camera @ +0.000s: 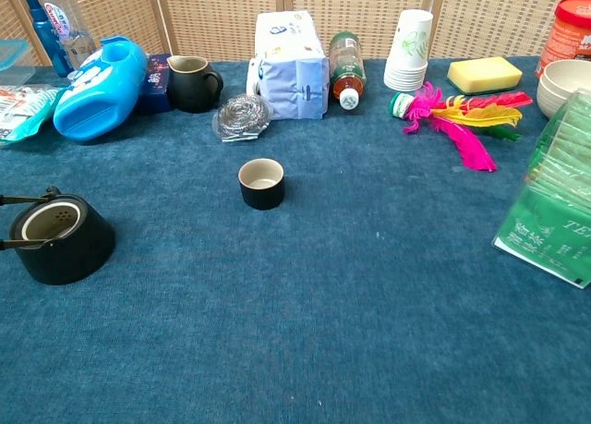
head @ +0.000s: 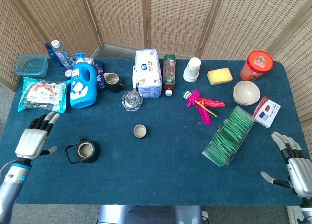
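Observation:
My left hand (head: 33, 140) hovers over the table's left side with its fingers spread and nothing in it. A black teapot (head: 86, 151) (camera: 57, 238) with a wire handle stands just right of it, apart from the hand. A small black cup (head: 140, 131) (camera: 261, 183) sits near the middle. My right hand (head: 295, 164) hangs open at the table's right front corner, holding nothing, right of a clear box of green packets (head: 229, 135) (camera: 554, 207). Neither hand shows in the chest view.
Along the back stand a blue detergent bottle (head: 83, 85), a dark pitcher (head: 112, 81), a steel scourer (head: 132, 100), a tissue pack (head: 147, 72), a lying drink bottle (head: 169, 73), paper cups (head: 192, 69), a yellow sponge (head: 219, 76), a red can (head: 256, 65), bowls (head: 246, 92) and a feather shuttlecock (head: 202, 104).

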`<act>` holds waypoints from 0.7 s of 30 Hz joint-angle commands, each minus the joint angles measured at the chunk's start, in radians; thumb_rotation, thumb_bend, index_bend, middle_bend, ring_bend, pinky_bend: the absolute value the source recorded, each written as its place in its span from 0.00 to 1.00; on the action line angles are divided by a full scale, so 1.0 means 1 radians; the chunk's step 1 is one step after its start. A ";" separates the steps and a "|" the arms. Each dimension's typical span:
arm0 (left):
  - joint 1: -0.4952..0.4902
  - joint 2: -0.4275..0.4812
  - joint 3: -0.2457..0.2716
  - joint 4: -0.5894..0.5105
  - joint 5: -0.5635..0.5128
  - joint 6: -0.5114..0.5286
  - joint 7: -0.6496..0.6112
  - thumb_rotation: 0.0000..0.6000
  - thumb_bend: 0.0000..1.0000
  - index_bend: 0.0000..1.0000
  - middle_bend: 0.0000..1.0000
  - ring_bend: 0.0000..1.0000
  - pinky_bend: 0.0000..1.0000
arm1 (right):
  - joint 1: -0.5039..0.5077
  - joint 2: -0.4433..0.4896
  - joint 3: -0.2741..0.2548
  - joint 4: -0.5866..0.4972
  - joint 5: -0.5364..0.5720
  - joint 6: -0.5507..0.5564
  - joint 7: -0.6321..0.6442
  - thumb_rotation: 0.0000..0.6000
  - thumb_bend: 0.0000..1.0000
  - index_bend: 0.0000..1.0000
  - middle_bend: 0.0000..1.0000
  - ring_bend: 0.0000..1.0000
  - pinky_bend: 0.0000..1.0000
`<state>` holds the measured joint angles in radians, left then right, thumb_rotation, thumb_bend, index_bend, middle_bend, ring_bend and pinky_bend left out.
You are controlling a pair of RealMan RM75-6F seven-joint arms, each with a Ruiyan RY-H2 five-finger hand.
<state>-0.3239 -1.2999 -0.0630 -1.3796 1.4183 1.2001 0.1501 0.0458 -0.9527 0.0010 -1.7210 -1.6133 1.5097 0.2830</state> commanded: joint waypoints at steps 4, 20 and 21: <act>-0.058 -0.078 -0.031 0.060 -0.008 -0.035 -0.009 1.00 0.14 0.00 0.00 0.00 0.09 | -0.003 0.002 -0.002 -0.001 -0.007 0.006 0.003 1.00 0.00 0.00 0.00 0.00 0.00; -0.097 -0.224 -0.049 0.127 -0.022 -0.002 0.176 1.00 0.14 0.00 0.00 0.00 0.09 | -0.001 0.009 -0.010 -0.001 -0.018 0.003 0.019 1.00 0.00 0.00 0.00 0.00 0.00; -0.101 -0.234 -0.052 0.130 -0.026 -0.003 0.182 1.00 0.14 0.00 0.00 0.00 0.09 | -0.001 0.009 -0.010 -0.001 -0.019 0.003 0.021 1.00 0.00 0.00 0.00 0.00 0.00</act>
<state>-0.4201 -1.5248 -0.1109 -1.2554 1.3981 1.1959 0.3254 0.0444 -0.9436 -0.0091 -1.7219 -1.6322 1.5129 0.3031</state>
